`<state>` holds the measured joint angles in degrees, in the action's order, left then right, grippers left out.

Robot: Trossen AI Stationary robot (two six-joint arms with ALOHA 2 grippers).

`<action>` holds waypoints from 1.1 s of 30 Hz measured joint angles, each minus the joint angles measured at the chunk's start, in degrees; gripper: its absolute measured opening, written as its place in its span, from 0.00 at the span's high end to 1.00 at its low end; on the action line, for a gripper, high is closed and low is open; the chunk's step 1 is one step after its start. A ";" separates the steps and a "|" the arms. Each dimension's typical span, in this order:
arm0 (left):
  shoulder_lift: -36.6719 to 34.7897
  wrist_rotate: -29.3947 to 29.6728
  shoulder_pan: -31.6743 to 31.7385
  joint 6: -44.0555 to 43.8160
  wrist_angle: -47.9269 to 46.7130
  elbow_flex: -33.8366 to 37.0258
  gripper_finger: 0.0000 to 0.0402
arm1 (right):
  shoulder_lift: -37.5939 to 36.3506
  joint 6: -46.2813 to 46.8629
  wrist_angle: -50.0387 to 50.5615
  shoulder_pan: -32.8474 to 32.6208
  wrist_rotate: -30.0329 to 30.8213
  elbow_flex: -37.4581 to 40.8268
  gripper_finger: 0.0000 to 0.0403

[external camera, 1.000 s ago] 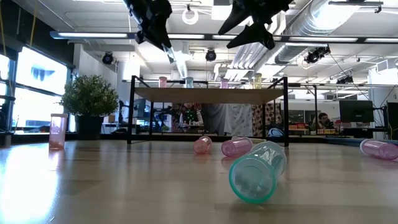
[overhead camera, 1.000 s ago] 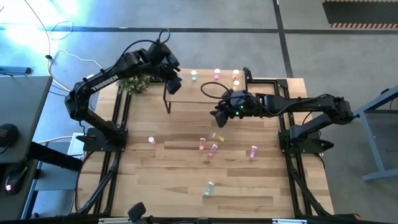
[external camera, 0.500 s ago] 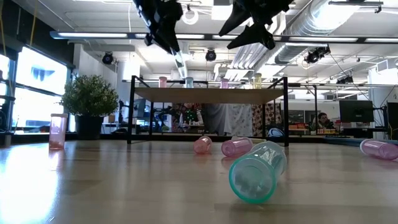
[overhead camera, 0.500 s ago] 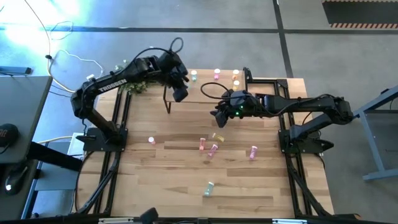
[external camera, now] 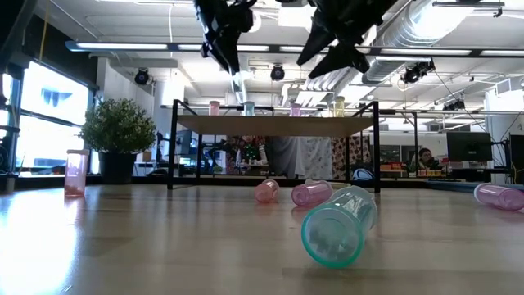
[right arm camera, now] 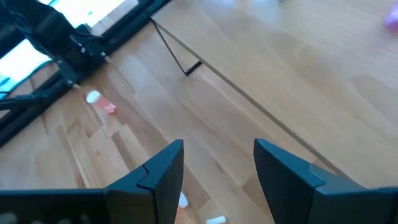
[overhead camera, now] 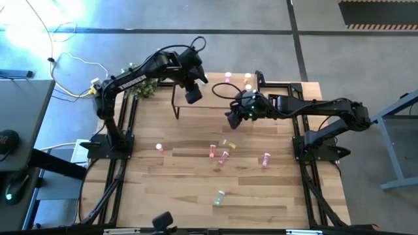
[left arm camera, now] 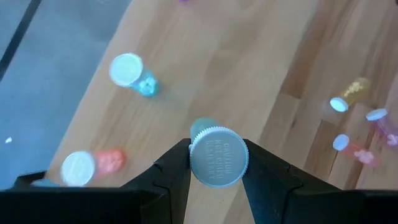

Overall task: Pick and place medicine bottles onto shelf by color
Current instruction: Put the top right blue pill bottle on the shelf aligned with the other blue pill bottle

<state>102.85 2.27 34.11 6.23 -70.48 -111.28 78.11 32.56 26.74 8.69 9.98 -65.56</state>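
Note:
My left gripper (overhead camera: 194, 96) is shut on a mint-green bottle with a white cap (left arm camera: 217, 157), held above the left part of the shelf (external camera: 274, 124). In the low view the held mint-green bottle (external camera: 239, 86) hangs just over the row of bottles on the shelf. A mint bottle (left arm camera: 128, 71) and a salmon bottle (left arm camera: 81, 168) stand on the shelf top below it. My right gripper (overhead camera: 230, 121) is open and empty (right arm camera: 217, 162), raised over the table near the shelf's front edge. Several pink bottles (overhead camera: 224, 158), a yellow one (overhead camera: 228, 143) and a mint one (overhead camera: 219, 197) lie on the table. My left gripper pinches the mint-green bottle between its two fingers, at the sides of its capped end (left arm camera: 198, 163). The fingers come from above, pointing down. The bottle is lifted clear and hangs a little tilted below the fingers (external camera: 236, 78), above the shelf top.
A pink bottle (overhead camera: 159, 147) stands at the table's left, another pink one (overhead camera: 266, 160) lies at the right. A small potted plant (overhead camera: 140, 88) stands at the far left beside the shelf. The shelf's thin black legs (overhead camera: 175, 108) stand on the table.
My left gripper has moved toward the table's right edge with the mint-green bottle, from the shelf's left end to over the shelf top. The bottle stays clear, hanging below the fingers. My right gripper has shifted slightly toward the far edge.

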 joint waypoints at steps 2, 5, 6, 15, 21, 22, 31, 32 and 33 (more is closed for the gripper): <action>0.90 -0.71 -0.13 0.25 0.25 -0.03 0.70 | 0.00 0.00 1.10 -0.02 0.00 0.01 0.54; 2.58 -1.15 -0.13 0.12 0.37 -0.05 0.70 | 0.02 0.00 2.38 -0.04 0.00 0.02 0.54; 3.11 -1.17 -0.13 0.12 0.38 -0.05 0.70 | 0.02 0.00 2.55 -0.04 -0.02 0.02 0.54; 5.24 -1.14 -0.26 0.49 2.35 -0.05 0.70 | 0.02 0.00 2.67 -0.03 0.09 0.02 0.54; 5.22 -0.97 -0.17 0.96 3.63 -0.05 0.70 | 0.02 0.01 2.65 -0.04 0.22 0.02 0.54; 5.22 -0.97 -0.05 1.04 3.59 -0.05 0.70 | 0.02 0.01 2.63 -0.04 0.31 0.02 0.54; 7.19 -1.21 0.37 1.00 3.28 0.04 0.70 | 0.02 0.57 2.61 -0.03 0.75 0.02 0.54; 7.21 -1.21 0.38 1.04 3.32 0.04 0.70 | 0.02 0.57 2.61 -0.04 0.76 0.02 0.54; 7.21 -1.25 0.37 1.04 3.40 0.04 0.70 | 0.03 0.62 2.61 -0.03 0.76 0.02 0.54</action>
<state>110.06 1.02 34.48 7.27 -67.08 -111.24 78.14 33.18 29.35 8.66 10.74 -65.54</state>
